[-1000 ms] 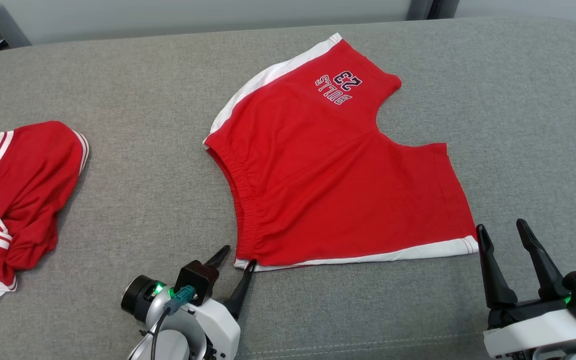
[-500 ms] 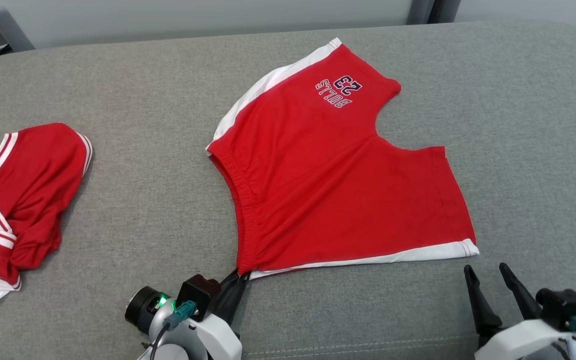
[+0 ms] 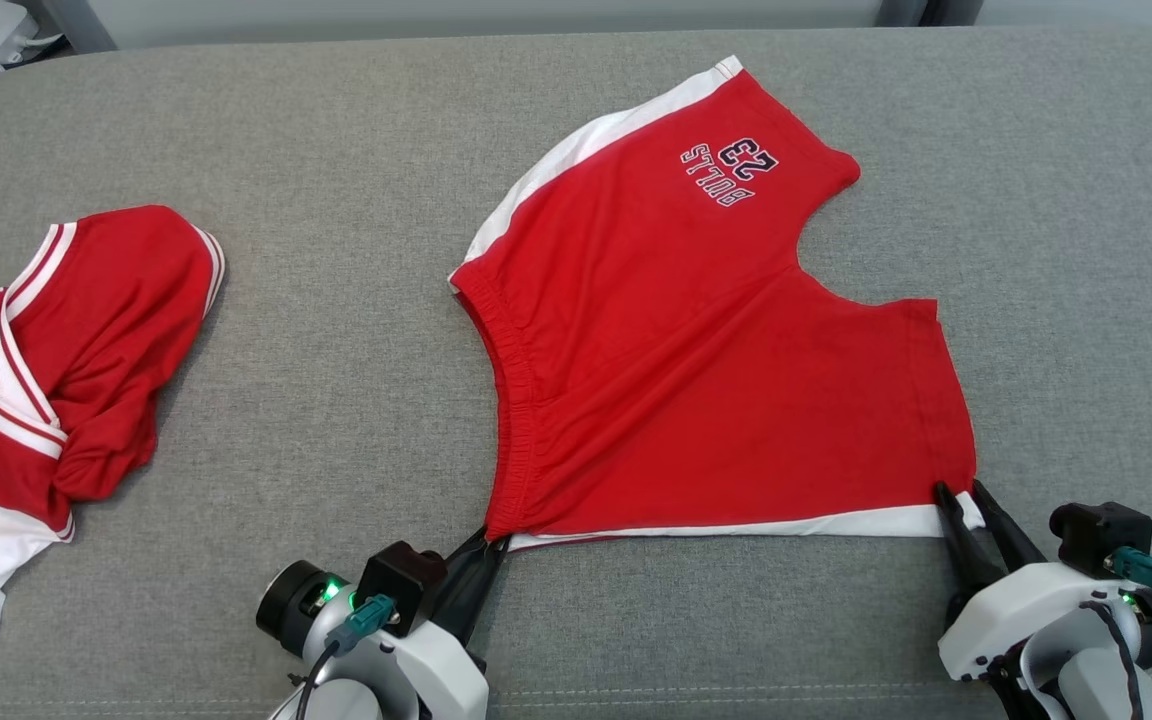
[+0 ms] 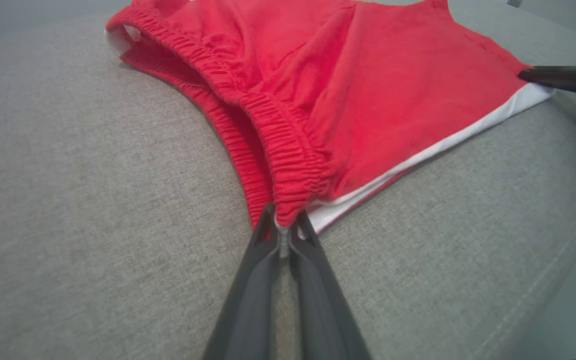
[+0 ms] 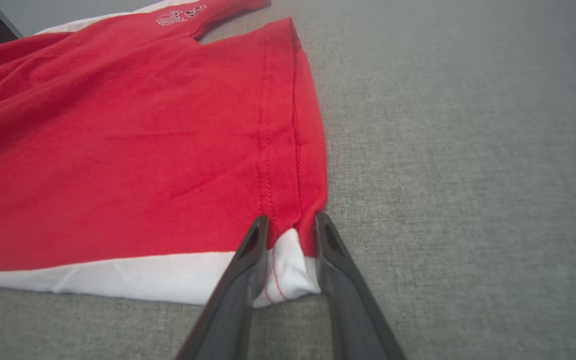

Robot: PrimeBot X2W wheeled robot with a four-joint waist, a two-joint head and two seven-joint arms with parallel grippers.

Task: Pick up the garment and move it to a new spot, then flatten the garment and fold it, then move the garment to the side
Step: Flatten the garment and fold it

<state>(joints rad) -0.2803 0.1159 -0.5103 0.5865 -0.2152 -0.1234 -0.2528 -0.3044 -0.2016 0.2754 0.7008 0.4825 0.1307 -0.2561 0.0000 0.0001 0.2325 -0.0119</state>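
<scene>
Red cotton with white side stripes: shorts (image 3: 716,380) spread flat on the middle of the grey cushion (image 3: 336,350), printed leg toward the cushion's far edge, plain leg and white stripe toward its near edge. Elastic waistband (image 4: 278,135) facing the cushion's left end, gaping slightly open.

At the cushion's near edge, left gripper (image 3: 494,540) clamped tight on the near waistband corner, fingertips pressed together with gathered elastic and a sliver of white caught between them; fabric drawn to a point there.

Further right along the same near edge, right gripper (image 3: 961,492) at the plain leg's hem corner (image 5: 288,270). Jaws partly apart, straddling that white corner, one finger touching each side, cloth bunched up between the tips.

Toward the cushion's left end, well apart from the shorts, a crumpled red-and-white jersey (image 3: 86,340).
</scene>
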